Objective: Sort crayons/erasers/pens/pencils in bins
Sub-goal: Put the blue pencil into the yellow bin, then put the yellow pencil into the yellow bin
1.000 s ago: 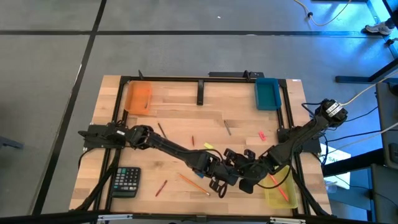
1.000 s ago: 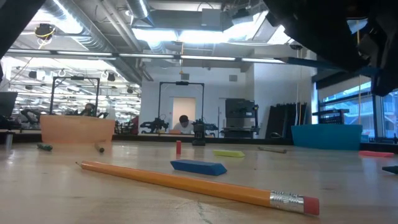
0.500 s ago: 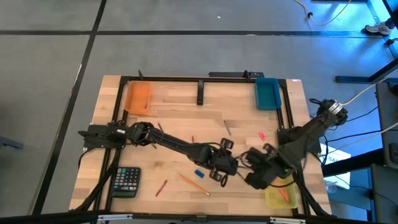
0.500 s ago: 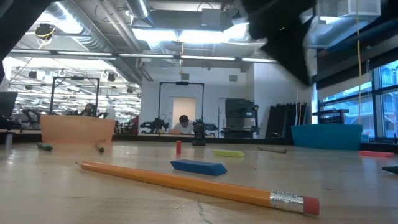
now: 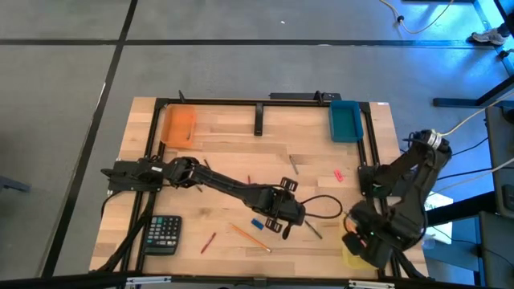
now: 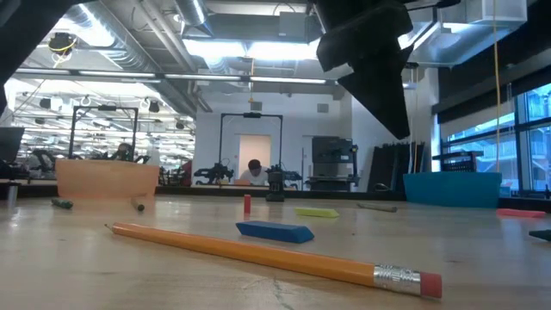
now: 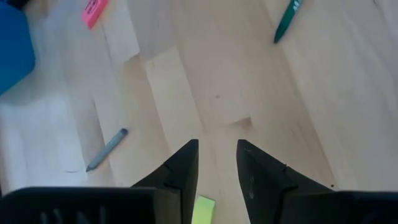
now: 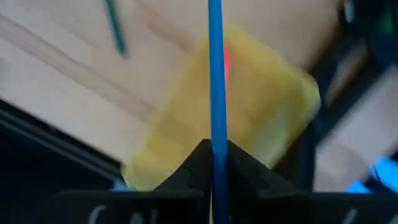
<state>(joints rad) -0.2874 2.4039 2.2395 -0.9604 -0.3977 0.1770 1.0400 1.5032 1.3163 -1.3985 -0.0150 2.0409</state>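
Thin blue stick, over translucent yellow plastic bin [image 8: 261,118].
Right gripper [image 8: 214,155] clamps the blue stick [image 8: 215,68]; left gripper [image 7: 216,163], well apart, fingers parted, empty.

In the overhead view, lower right, the right arm covers most of the yellow bin [image 5: 351,255], so you can't see what lies in it. In the right wrist view, the blue stick [image 8: 216,74] runs off the top edge and a red smear [image 8: 227,59] in the bin is too blurred to name. In the left wrist view, the yellow eraser [image 7: 203,210] is cut by the bottom edge, the teal bin [image 7: 12,46] by the left.
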